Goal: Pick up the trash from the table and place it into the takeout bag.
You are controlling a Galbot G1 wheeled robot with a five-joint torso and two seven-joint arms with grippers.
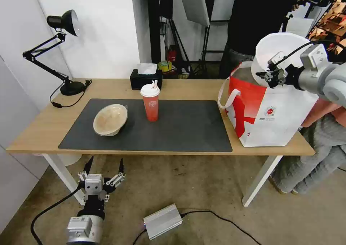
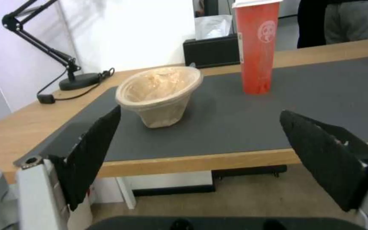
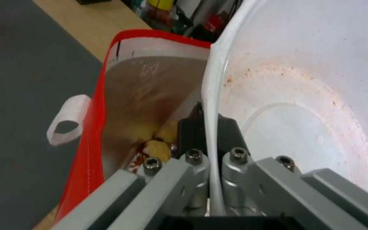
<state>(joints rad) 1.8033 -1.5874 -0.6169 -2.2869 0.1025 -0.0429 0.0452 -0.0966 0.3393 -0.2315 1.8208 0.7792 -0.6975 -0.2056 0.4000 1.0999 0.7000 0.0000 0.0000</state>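
Observation:
My right gripper (image 1: 267, 75) is shut on the rim of the wide white bowl (image 1: 284, 53), holding it tilted above the open mouth of the red-and-white takeout bag (image 1: 268, 111) at the table's right end. Up close, the black fingers (image 3: 192, 123) pinch the bowl's rim (image 3: 211, 95), and reddish residue marks the white bowl (image 3: 303, 105) inside. The beige pulp bowl (image 1: 110, 119) lies tipped on the dark mat (image 1: 180, 126), and the red cup with white lid (image 1: 150, 102) stands beside it. My left gripper (image 1: 103, 165) is open in front of the table's front edge, facing the pulp bowl (image 2: 160, 94) and red cup (image 2: 256, 48).
A black tissue box (image 1: 146, 78) sits at the table's back edge and a black desk lamp (image 1: 61, 50) at the back left. A silver box with cables (image 1: 163, 220) lies on the floor. A person stands behind the bag.

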